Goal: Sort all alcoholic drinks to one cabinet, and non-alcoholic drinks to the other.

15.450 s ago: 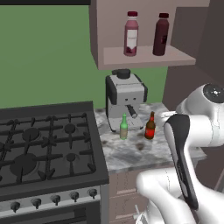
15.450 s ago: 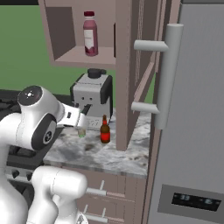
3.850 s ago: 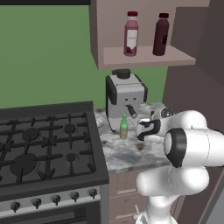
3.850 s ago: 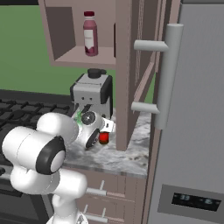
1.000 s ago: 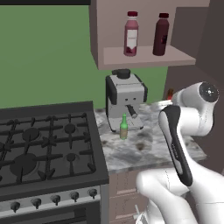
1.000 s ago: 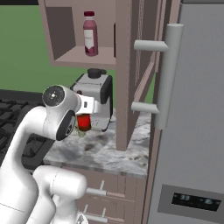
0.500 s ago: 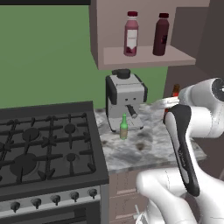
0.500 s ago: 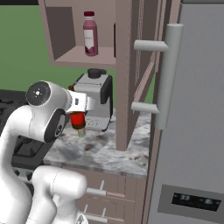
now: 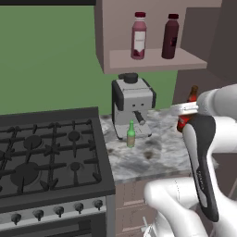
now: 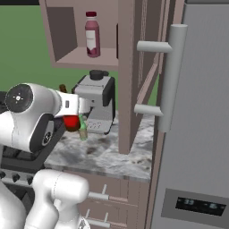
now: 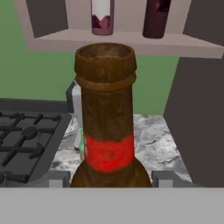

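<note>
My gripper [image 11: 109, 177] is shut on the amber-brown bottle [image 11: 108, 127] with the red label and holds it upright in the air above the counter. In the left base view the amber bottle [image 9: 189, 104] hangs at the right beside my arm; in the right base view its red label [image 10: 71, 122] shows under my gripper [image 10: 74, 114]. The slim green bottle [image 9: 131, 134] stands on the marble counter in front of the coffee machine. The pink bottle [image 9: 139, 36] and the dark maroon bottle [image 9: 170, 37] stand on the open cabinet's shelf, also seen ahead in the hand view.
A silver coffee machine [image 9: 133, 105] stands at the back of the counter [image 9: 157, 152]. A black gas stove [image 9: 46, 152] lies to the left. The cabinet door [image 10: 134, 67] hangs open beside the tall grey fridge [image 10: 197, 134] on the right.
The arm has swung a little, carrying the amber bottle back from the coffee machine, rightward in the left base view. The green bottle and shelf bottles have not moved.
</note>
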